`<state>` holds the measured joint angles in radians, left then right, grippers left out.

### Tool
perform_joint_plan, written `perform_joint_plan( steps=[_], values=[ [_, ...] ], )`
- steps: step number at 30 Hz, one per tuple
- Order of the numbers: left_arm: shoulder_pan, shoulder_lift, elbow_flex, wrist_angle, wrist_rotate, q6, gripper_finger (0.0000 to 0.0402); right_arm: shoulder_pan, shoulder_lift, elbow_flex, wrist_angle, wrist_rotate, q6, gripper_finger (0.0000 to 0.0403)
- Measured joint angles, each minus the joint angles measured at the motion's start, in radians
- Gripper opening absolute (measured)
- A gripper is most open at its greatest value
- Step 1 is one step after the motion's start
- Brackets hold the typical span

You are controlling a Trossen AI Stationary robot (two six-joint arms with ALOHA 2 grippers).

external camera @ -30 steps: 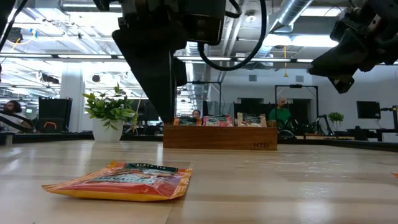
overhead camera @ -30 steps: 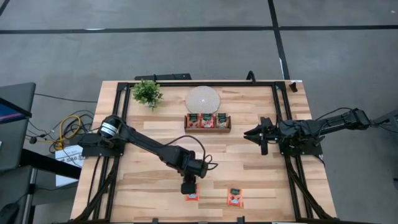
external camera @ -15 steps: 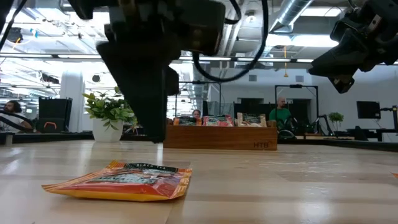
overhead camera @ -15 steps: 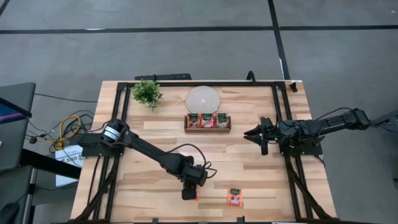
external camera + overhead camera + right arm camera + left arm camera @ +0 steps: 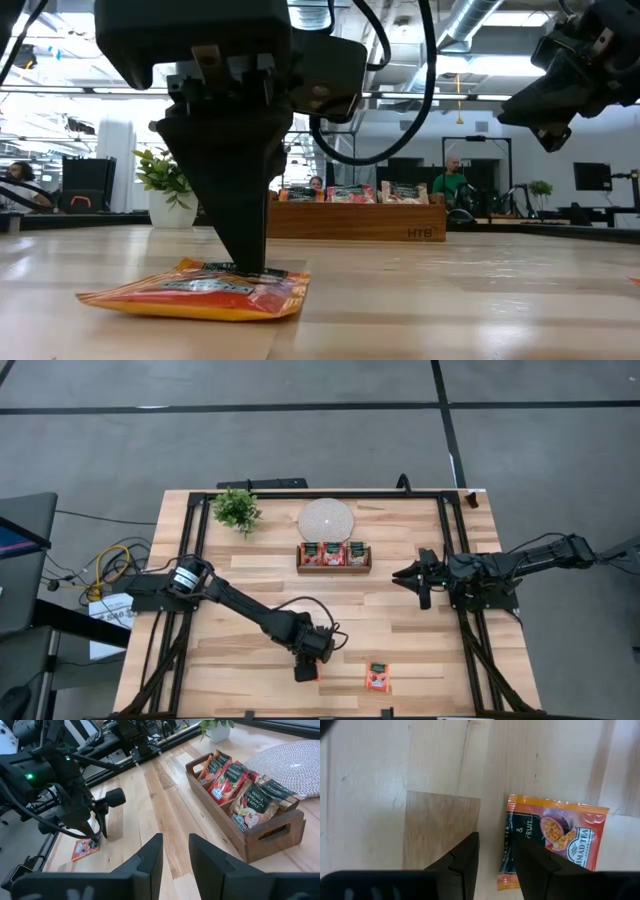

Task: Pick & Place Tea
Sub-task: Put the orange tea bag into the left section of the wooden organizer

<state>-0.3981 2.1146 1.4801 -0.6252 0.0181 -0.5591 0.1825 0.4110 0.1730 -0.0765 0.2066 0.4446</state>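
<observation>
Left gripper, fingers slightly spread, straddles the far edge of the red-orange flat square tea sachet at the table's six o'clock. It should press lower before pinching that thin edge, I'd say. Right gripper, parted and empty, waits at three o'clock.

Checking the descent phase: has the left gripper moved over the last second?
Yes. The left gripper has come down toward the table, its fingers now at the edge of the red-orange tea sachet, measured against the wooden tray behind.
</observation>
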Motion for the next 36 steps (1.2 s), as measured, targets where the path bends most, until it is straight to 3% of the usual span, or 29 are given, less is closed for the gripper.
perform_joint_plan(
  steps=[18, 25, 36],
  values=[
    [-0.023, 0.011, 0.002, -0.062, -0.158, 0.000, 0.0110, 0.000, 0.000, 0.000, 0.001, 0.000, 0.000, 0.0086],
    [-0.017, 0.018, 0.044, -0.153, -0.273, 0.004, 0.0107, 0.000, 0.000, 0.000, 0.001, 0.002, 0.000, 0.0086],
    [-0.005, 0.018, 0.047, -0.162, -0.214, 0.042, 0.0060, 0.000, 0.000, 0.000, 0.001, 0.002, 0.000, 0.0086]
  ],
)
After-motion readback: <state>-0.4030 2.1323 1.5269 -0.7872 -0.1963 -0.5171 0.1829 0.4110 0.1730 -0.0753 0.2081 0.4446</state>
